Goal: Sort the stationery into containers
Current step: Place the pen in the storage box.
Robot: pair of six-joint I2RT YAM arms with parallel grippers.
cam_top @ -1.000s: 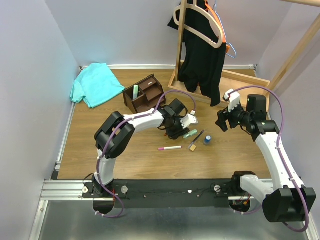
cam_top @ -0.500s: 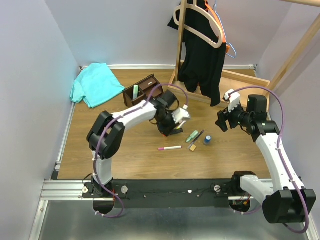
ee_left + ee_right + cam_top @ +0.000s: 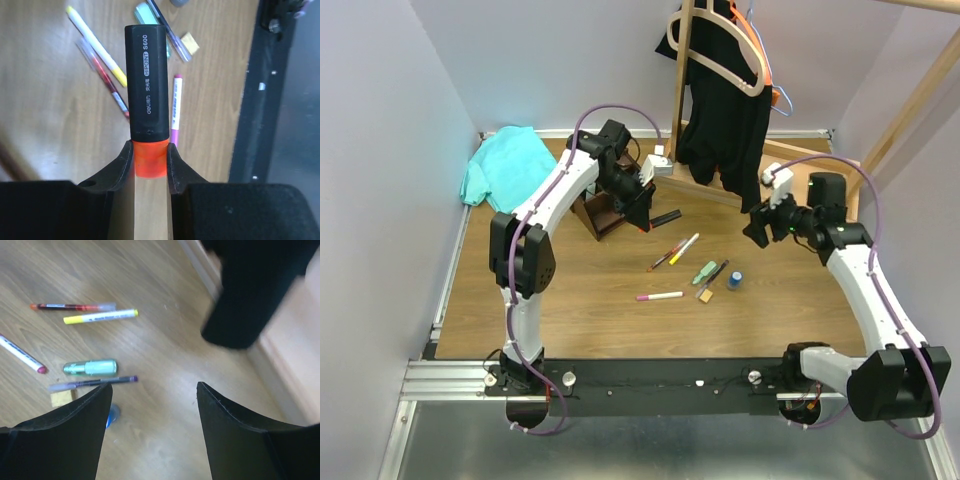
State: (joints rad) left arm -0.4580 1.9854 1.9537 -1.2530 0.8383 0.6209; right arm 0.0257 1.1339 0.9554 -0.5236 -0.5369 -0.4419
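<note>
Two arms: L and R, both raised over the table (image 3: 570, 310).
L gripper (image 3: 150, 156): fingers pinched tight on the orange marker (image 3: 146, 90); its black barrel sticks out past the tips.
Orange marker: off the table, just beside the dark brown organizer (image 3: 595, 215), on its R side in your top view.
R gripper (image 3: 154, 390): fingers spread wide, nothing btwn them, above the loose items.
On table: yellow marker (image 3: 683, 247) next to a thin red pen (image 3: 662, 260); pale green marker (image 3: 704, 270), dark pen (image 3: 717, 273), tan block (image 3: 703, 294) and blue cylinder (image 3: 734, 280) close together; pink marker (image 3: 660, 296) nearer the bases.
</note>
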